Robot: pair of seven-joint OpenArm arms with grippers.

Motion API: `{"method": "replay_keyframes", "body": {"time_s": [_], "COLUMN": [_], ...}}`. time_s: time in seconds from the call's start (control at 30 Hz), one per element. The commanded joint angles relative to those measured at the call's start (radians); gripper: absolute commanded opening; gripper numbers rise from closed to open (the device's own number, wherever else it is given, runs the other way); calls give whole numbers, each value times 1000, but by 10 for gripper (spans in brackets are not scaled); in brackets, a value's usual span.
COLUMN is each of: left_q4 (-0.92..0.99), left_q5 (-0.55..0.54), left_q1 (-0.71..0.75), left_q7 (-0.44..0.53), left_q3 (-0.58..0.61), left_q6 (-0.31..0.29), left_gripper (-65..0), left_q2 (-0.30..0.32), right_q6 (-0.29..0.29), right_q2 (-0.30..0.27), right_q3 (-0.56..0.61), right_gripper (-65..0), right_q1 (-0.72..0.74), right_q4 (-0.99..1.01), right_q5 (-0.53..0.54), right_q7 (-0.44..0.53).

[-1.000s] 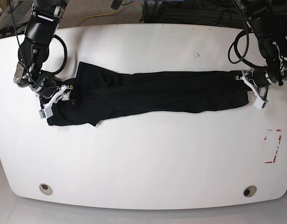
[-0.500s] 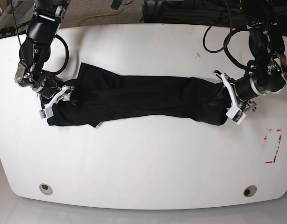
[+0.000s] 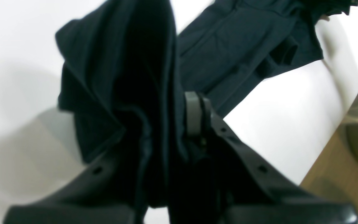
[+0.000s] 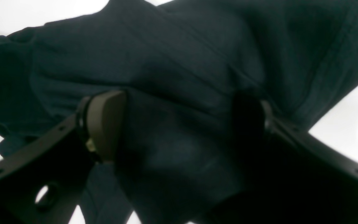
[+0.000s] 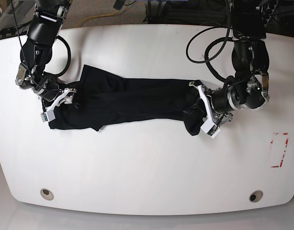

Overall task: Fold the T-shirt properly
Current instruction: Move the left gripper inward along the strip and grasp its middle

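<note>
The T-shirt (image 5: pixel 132 100) is soft, matte black cloth, lying as a long rumpled band across the smooth white desk (image 5: pixel 147 167) between the two tools. Its fabric shows shallow lengthwise creases and a blunt, wider end under the right tool (image 5: pixel 56 103), where a sleeve-like flap sticks out toward the desk's near edge.

The left tool (image 5: pixel 207 115) is pinched narrow on the T-shirt's other end. In the left wrist view the cloth (image 3: pixel 126 93) hangs bunched and doubled between its dark, curved plastic fingers (image 3: pixel 194 115), one tipped with a grey rubbery pad pressed against the fabric; the gathered end forms a thick, rounded lump just beside the white finger shells seen from the base view. Beyond this tool the rest of the shirt stretches away flat, with a folded hem edge visible.

The right tool stands wide. In the right wrist view its two fingers (image 4: pixel 104 124) straddle a broad patch of the shirt (image 4: pixel 182 77), a brownish rounded pad on one side and a dark one on the other, both at the cloth's surface; whether they press into it cannot be told. The cloth there looks finely ribbed and slightly puckered.

To the right of the left tool in the base view, a red dashed rectangle (image 5: pixel 279 150) is marked on the desk.
</note>
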State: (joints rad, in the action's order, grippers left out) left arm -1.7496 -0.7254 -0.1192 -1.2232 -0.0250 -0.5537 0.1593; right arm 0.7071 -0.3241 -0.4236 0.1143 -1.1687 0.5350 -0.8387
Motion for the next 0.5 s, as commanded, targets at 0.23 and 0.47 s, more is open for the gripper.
{"method": "replay_keyframes", "body": {"time_s": [0.23,0.47], "left_q4": [66,152], "left_q5": [49,51], "left_q1": [-78,-129], "left_q7": [27,27], "left_q3": [115,164], "left_q6": [-2,-1], "left_gripper": [-607,-401], "left_q2": [-89,-132], "right_q6": [-9,-9], "right_q2": [-7,-7], "right_q3": [2,4], "right_gripper": [-149,-149], "right_q1": [0,0], "right_q4": [0,0], "right_q5": [-25,-25], "right_q7": [-50,-50]}}
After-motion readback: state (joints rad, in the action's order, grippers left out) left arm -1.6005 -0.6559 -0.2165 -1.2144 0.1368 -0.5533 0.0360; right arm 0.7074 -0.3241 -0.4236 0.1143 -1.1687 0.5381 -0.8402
